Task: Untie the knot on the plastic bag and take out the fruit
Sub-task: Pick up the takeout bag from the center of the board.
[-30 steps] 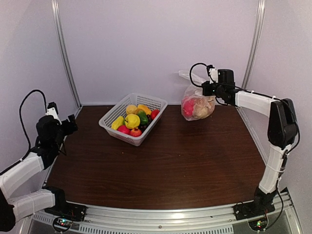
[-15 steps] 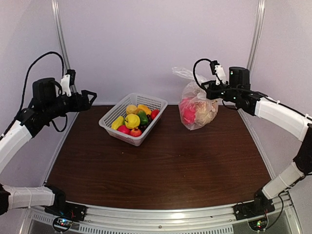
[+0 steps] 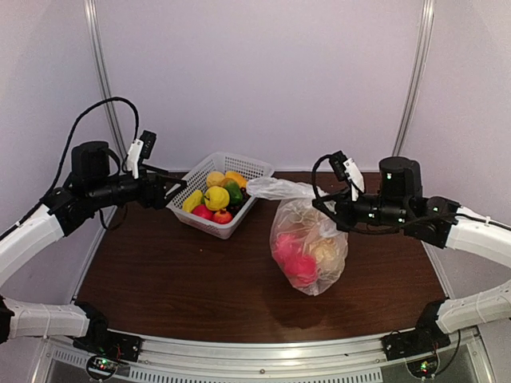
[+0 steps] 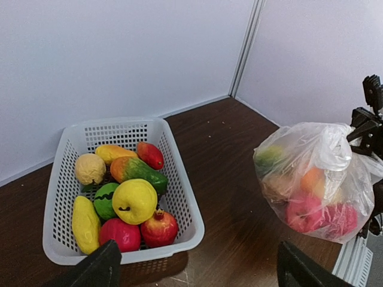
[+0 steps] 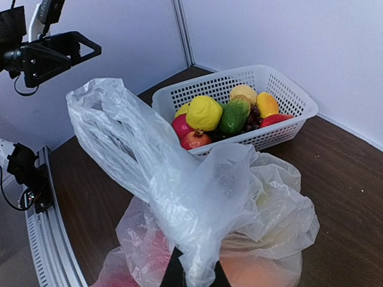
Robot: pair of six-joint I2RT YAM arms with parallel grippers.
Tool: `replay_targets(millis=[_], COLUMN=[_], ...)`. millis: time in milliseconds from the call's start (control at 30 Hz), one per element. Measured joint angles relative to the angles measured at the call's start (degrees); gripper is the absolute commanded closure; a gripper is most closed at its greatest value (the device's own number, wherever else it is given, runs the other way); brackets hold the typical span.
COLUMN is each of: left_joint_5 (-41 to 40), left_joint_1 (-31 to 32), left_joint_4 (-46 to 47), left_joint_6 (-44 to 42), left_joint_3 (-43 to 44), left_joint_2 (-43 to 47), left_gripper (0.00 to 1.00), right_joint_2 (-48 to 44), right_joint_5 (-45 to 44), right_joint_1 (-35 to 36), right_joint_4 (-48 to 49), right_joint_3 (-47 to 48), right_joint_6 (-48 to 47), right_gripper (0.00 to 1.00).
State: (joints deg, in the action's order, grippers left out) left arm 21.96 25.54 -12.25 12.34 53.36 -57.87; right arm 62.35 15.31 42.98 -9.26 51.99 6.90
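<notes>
Clear bag (image 3: 307, 249) near the basket (image 3: 243, 159), top pinched in my right gripper (image 3: 327, 209); my left gripper (image 3: 176, 191) gapes beside the basket.

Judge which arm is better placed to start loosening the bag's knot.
Left, probably: the left gripper is open, empty and faces the plastic bag; the right gripper is shut on its top.
</notes>
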Motion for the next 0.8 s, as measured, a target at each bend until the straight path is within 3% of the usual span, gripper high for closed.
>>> replay_targets(millis=[300,567,800], left_joint_5=[2.7,2.3,2.3], left_joint_1=[0.4,1.7,1.9], left_joint_4=[2.4,2.4,1.2], left_joint_6=[0.7,1.6,2.3], left_joint_3=[-0.6,-0.6,-0.6], left_joint_2=[-1.4,-2.7,-4.8], left_gripper=[0.10,0.13,0.13], right_joint_2=[0.4,10.0,19.8], right_joint_5=[-3.1,-19.0,-35.2], right_joint_1=[10.4,23.5,29.5], right_joint_4=[7.1,10.7,9.2], right_joint_3=[-8.8,-6.3,1.3], right_joint_6=[7.6,10.9,13.0], right_gripper=[1.00,1.00,1.00])
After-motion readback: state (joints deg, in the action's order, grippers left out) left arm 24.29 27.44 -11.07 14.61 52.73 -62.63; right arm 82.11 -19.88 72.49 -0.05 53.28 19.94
